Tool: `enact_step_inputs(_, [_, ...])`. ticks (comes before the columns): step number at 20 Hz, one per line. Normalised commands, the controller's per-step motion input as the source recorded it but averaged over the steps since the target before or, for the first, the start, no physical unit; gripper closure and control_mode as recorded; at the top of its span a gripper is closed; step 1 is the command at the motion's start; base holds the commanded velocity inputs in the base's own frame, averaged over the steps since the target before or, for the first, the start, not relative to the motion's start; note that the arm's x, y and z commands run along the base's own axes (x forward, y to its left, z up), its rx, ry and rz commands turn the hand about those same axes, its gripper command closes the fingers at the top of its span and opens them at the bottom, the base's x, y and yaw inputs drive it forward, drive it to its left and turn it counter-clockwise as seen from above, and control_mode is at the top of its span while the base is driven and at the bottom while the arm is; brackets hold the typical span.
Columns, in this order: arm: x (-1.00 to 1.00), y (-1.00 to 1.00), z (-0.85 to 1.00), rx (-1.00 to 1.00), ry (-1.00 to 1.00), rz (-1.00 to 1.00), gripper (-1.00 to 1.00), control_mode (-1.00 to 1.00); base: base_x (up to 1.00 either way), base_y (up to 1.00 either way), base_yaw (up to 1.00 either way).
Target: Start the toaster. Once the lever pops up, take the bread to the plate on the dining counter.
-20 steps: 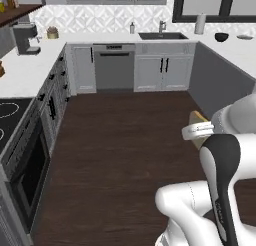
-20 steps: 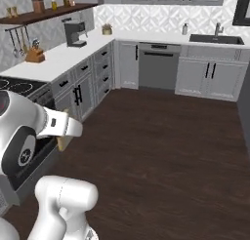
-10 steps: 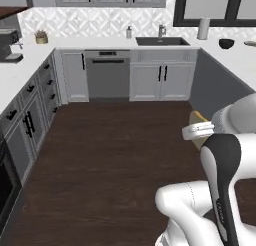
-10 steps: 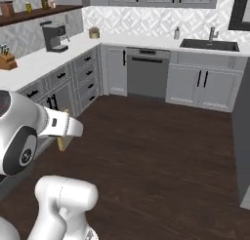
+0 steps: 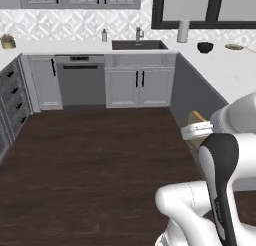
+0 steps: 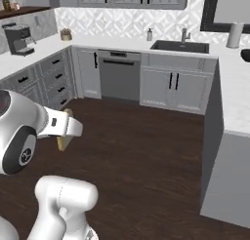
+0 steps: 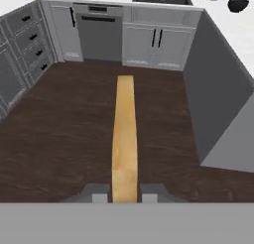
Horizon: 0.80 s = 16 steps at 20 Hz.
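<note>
The bread (image 7: 124,134), a thin golden-tan slice, shows edge-on in the hand view, running straight up from my gripper (image 7: 124,196), which is shut on its near end. In the base views the same bread (image 5: 196,119) (image 6: 64,138) sticks out by the white hand, carried above the dark wood floor. The dining counter (image 5: 225,75) (image 6: 235,92) lies to the right, white-topped on a grey base. Far back on it rests the pale plate (image 5: 235,47). The toaster is out of view.
A dark bowl (image 5: 205,47) sits on the dining counter left of the plate. Grey cabinets, a dishwasher (image 5: 80,82) and a sink (image 5: 139,44) line the back wall. A coffee machine (image 6: 19,39) stands on the left counter. Open floor (image 5: 100,160) lies ahead.
The whole picture has slid left as the base turned right; the stove and coffee machine have left the left base view. The arm still holds the bread the same way.
</note>
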Motion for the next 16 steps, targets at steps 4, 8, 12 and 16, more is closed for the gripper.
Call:
enact_step_inputs(4, [0.00,0.00,0.00,0.00,0.00,0.00,1.00,1.00,0.36,-1.00,-0.22])
enact_step_inputs(8, [0.00,0.00,0.00,0.00,0.00,0.00,1.00,1.00,0.43,-1.00,-0.25])
enact_step_inputs(12, [0.00,0.00,0.00,0.00,0.00,0.00,1.00,1.00,0.58,-1.00,-0.21])
enact_step_inputs(16, [0.00,0.00,0.00,0.00,0.00,0.00,1.00,1.00,0.71,-1.00,-0.10])
